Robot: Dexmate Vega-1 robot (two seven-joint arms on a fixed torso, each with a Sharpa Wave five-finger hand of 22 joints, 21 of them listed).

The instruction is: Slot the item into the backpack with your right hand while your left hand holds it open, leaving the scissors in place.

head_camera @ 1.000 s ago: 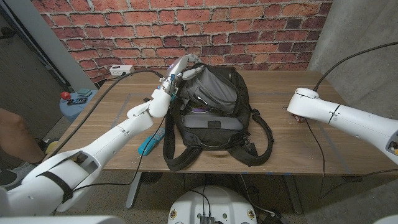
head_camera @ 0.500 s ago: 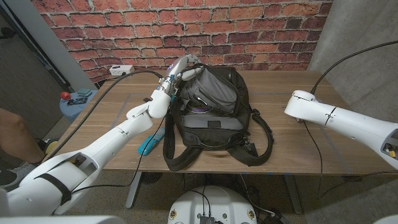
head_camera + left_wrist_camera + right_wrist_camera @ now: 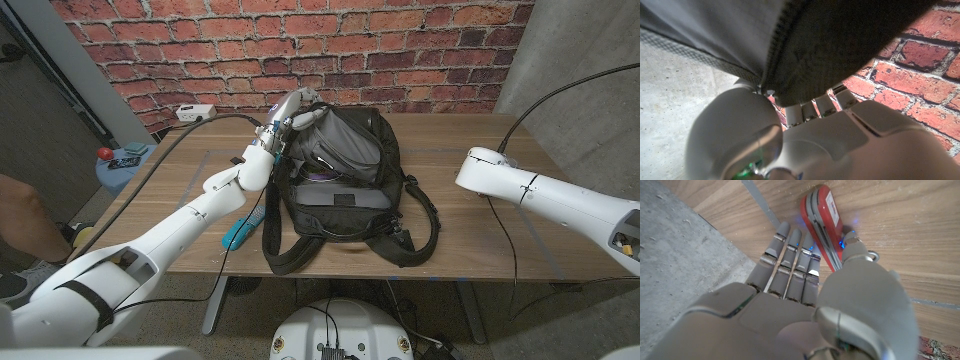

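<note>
A black and grey backpack lies in the middle of the table with its mouth agape. My left hand grips the upper rim of that mouth; the zip edge runs over its fingers. A red pocket knife lies on the wood at the right. My right hand is down at the knife, straight fingers along one side and the thumb at the other. In the head view the right wrist hides that hand. Teal-handled scissors lie left of the backpack.
A white power strip sits at the table's back left, with a black cable running from it. A blue stool with small items stands off the left edge. A person's leg shows at far left. Backpack straps trail toward the front.
My right forearm has shifted slightly left and nearer along the table's right side. The left hand and backpack have stayed put.
</note>
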